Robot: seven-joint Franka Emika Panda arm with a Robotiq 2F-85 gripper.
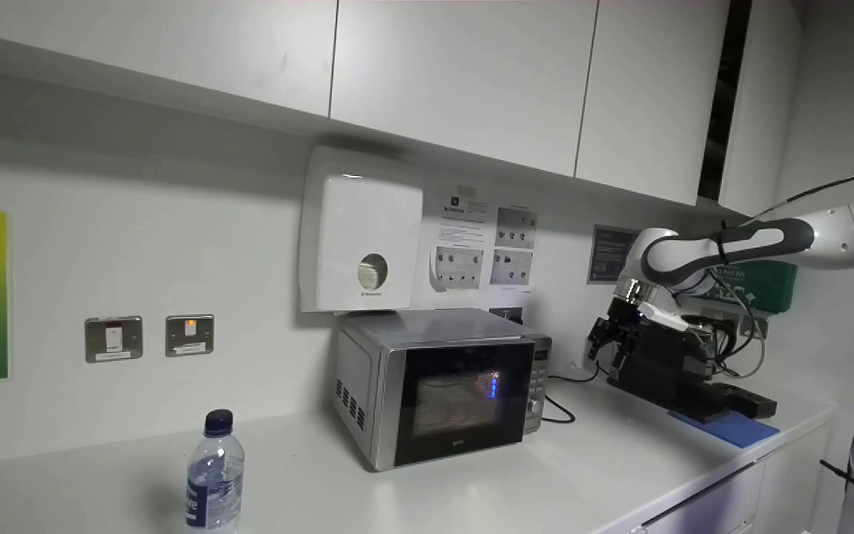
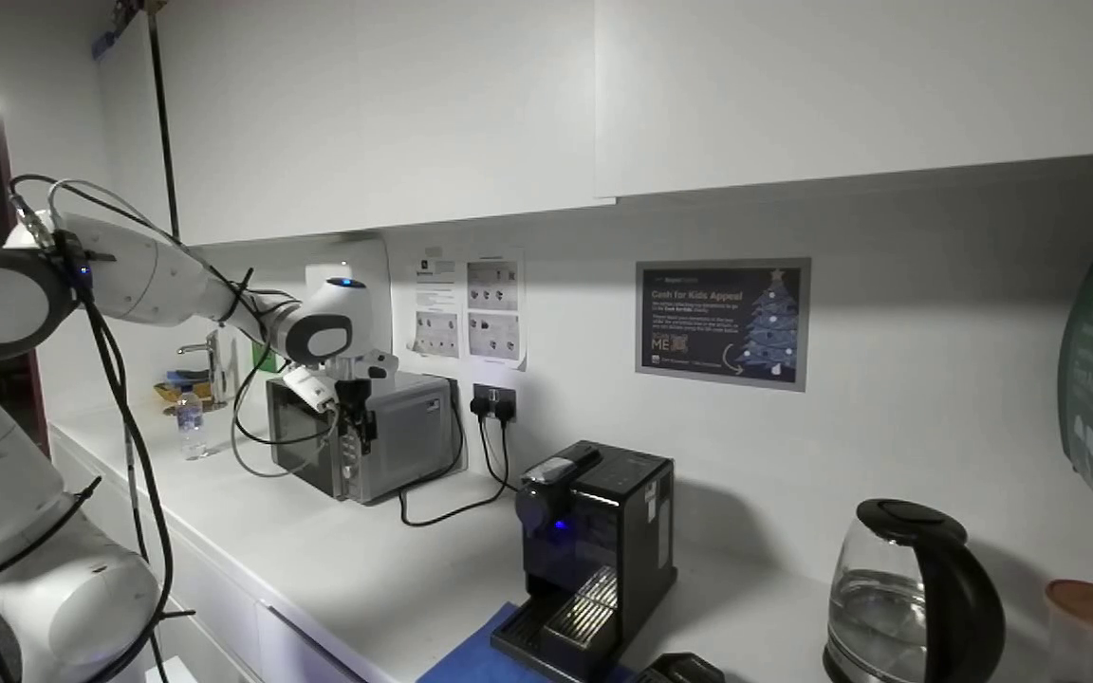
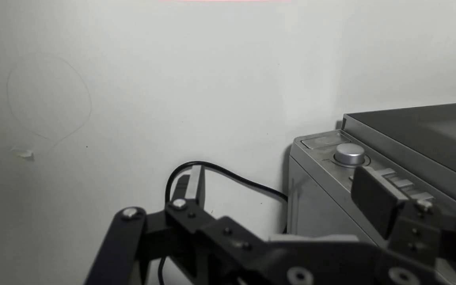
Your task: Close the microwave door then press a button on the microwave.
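Right now I have the gripper point(image 3: 282, 183) spread, its two fingers point(image 3: 375, 201) well apart, hanging near the microwave point(image 2: 414, 432) but not touching it, at the end with the knob point(image 3: 350, 153) and buttons point(image 3: 403, 183). The microwave stands on the counter point(image 1: 583, 478) between a water bottle point(image 1: 215, 475) and a coffee machine point(image 2: 594, 541). Its door point(image 1: 464, 400) covers most of the front, a blue light glowing in the glass; from here I can't tell whether it's fully closed.
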